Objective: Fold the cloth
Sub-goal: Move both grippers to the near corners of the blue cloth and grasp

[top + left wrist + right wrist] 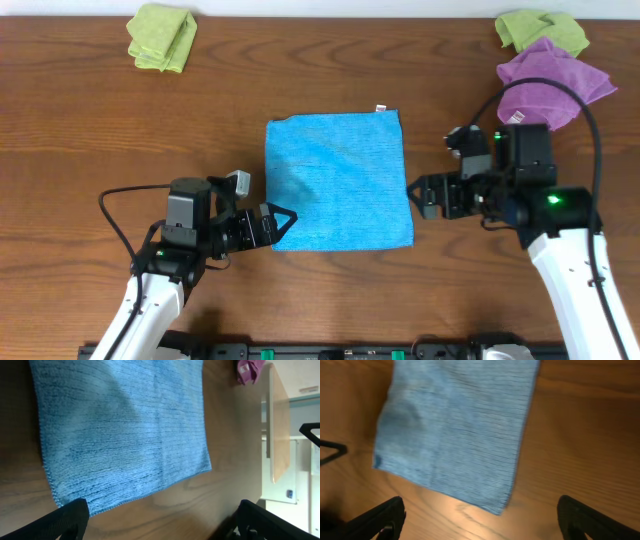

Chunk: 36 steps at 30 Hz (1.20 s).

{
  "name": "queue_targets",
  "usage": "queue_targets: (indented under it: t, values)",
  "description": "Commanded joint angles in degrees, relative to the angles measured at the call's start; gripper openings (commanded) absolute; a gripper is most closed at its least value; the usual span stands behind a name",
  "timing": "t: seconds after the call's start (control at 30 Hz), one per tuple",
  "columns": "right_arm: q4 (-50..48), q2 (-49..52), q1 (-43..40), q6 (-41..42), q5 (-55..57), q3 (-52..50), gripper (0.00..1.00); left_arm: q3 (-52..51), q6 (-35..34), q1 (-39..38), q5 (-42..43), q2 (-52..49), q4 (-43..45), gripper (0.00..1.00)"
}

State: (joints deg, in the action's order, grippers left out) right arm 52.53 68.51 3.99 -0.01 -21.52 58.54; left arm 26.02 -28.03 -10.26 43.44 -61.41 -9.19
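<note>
The sky-blue cloth (pixel 338 180) lies flat and square on the wooden table (pixel 90 130), its small white tag (pixel 381 108) at the far right corner. My left gripper (pixel 283 222) is open at the cloth's near left corner, jaws wide with bare wood between them. In the left wrist view the cloth (pixel 120 430) fills the upper left, its edge just beyond the left gripper (pixel 160 522). My right gripper (pixel 418 194) is open just off the cloth's right edge. In the right wrist view the cloth (pixel 455 430) lies ahead of the right gripper (pixel 480 520), not touched.
A lime-green cloth (pixel 162 36) lies folded at the far left. Another lime-green cloth (pixel 540 28) and a purple cloth (pixel 550 82) sit at the far right, close behind my right arm. The purple cloth (pixel 248 371) and the table's edge (pixel 265 435) show in the left wrist view.
</note>
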Motion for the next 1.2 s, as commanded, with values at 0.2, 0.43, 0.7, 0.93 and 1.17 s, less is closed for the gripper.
queue_targets:
  t: [0.2,0.43,0.7,0.93,1.17]
  values:
    - [-7.0,0.1,-4.6,-4.1,-14.9,-13.9,0.9,1.0,1.0,-0.2,-6.1,-0.3,2.4,0.9]
    - [-14.2,0.9,-4.6,-1.3,-19.2,-20.9,0.87,1.0,4.9,-0.3,-6.7,-0.3,-1.3,0.96]
    - [-14.7,5.3,-4.6,-1.4,-19.3,-22.3,0.73,0.9,6.2,-0.3,-7.1,-3.5,-5.1,0.95]
    - [-14.6,11.8,-4.6,-2.5,-19.2,-22.5,0.72,0.9,5.7,-0.3,-4.1,-9.7,-6.6,0.94]
    - [-13.8,12.9,-6.2,-3.5,-19.0,-22.8,0.71,0.9,4.9,-0.3,-1.2,-12.1,-7.1,0.92]
